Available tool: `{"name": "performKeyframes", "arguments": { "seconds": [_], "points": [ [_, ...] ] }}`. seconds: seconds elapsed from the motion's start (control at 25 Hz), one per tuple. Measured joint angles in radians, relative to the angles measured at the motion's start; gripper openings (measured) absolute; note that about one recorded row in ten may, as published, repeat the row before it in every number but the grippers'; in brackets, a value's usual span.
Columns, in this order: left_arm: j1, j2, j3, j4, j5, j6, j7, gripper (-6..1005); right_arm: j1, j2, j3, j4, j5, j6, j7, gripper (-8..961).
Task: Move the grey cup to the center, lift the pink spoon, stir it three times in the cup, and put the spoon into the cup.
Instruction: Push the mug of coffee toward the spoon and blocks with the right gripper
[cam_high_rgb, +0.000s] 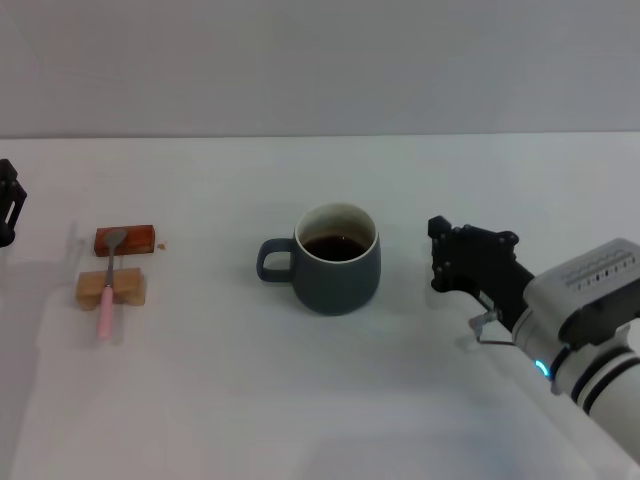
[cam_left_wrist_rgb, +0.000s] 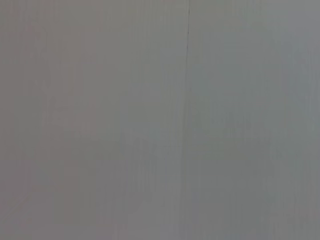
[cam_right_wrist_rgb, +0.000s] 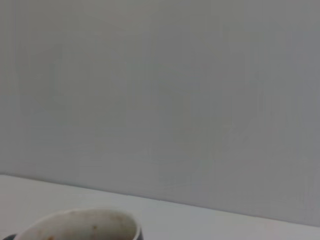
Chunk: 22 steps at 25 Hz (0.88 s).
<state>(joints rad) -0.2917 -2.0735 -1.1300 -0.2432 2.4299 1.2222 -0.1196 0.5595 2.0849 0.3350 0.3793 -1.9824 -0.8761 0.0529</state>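
The grey cup (cam_high_rgb: 337, 262), dark blue-grey with a cream rim and dark liquid inside, stands upright mid-table, its handle pointing to the left of the head view. The pink spoon (cam_high_rgb: 108, 290) lies far left across two wooden blocks, its metal bowl on the farther one. My right gripper (cam_high_rgb: 437, 255) hovers just right of the cup, shut, holding nothing and not touching the cup. My left gripper (cam_high_rgb: 6, 205) shows only partly at the far left edge, beyond the spoon. The right wrist view catches just the cup's rim (cam_right_wrist_rgb: 80, 225).
A reddish-brown block (cam_high_rgb: 125, 240) and a tan block (cam_high_rgb: 90, 290) carry the spoon on the white table (cam_high_rgb: 300, 400). A pale wall rises behind the table's far edge. The left wrist view shows only plain grey wall.
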Motion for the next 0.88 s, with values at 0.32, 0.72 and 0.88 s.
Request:
{"name": "performKeyframes", "arguments": {
  "seconds": [0.32, 0.72, 0.88],
  "points": [
    [-0.010, -0.002, -0.007, -0.004, 0.000, -0.001, -0.001, 779, 0.037, -0.002, -0.004, -0.010, -0.005, 0.048, 0.033, 0],
    [-0.015, -0.002, -0.007, -0.004, 0.000, -0.001, -0.002, 779, 0.044, 0.003, -0.005, 0.018, -0.049, 0.054, 0.034, -1],
    [-0.016, -0.002, -0.008, -0.004, 0.000, -0.001, -0.002, 779, 0.045, 0.003, -0.004, 0.021, -0.049, 0.054, 0.034, -1]
  ]
}}
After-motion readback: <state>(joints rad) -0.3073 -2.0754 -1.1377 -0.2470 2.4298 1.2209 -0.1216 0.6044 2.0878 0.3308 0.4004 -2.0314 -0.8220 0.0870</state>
